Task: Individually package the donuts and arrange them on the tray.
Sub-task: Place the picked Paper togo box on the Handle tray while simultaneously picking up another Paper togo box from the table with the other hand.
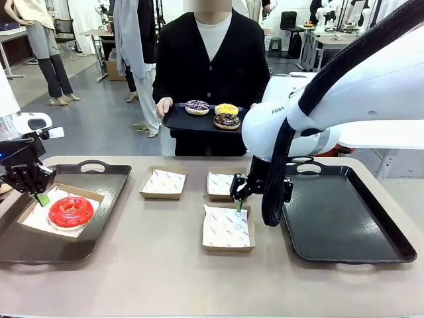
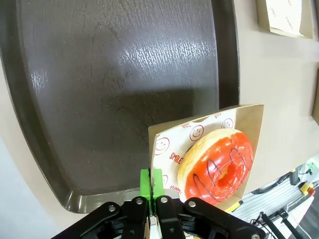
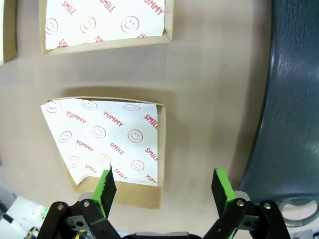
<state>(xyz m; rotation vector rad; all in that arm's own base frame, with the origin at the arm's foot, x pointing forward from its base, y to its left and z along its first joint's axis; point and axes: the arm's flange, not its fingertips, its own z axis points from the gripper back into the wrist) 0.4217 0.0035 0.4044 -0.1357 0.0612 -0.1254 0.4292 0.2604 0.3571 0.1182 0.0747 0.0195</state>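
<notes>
Above the table's (image 1: 165, 278) left tray (image 1: 99, 228), the red donut (image 1: 70, 211) is laid flat, hole up, in a box (image 1: 87, 195) pinched by the downward-pointing left gripper (image 1: 42, 197). The right gripper (image 1: 239, 205) is held spread above an empty box (image 1: 227, 230).

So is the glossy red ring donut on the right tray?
No, the red donut sits in a cardboard box held above the left black tray.

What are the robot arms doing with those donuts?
The left gripper has its jaws shut on the edge of a paper-lined box holding the red donut, above the left tray. The right gripper hangs open over the edge of an empty box. A person opposite holds a small tray with three more donuts.
</notes>
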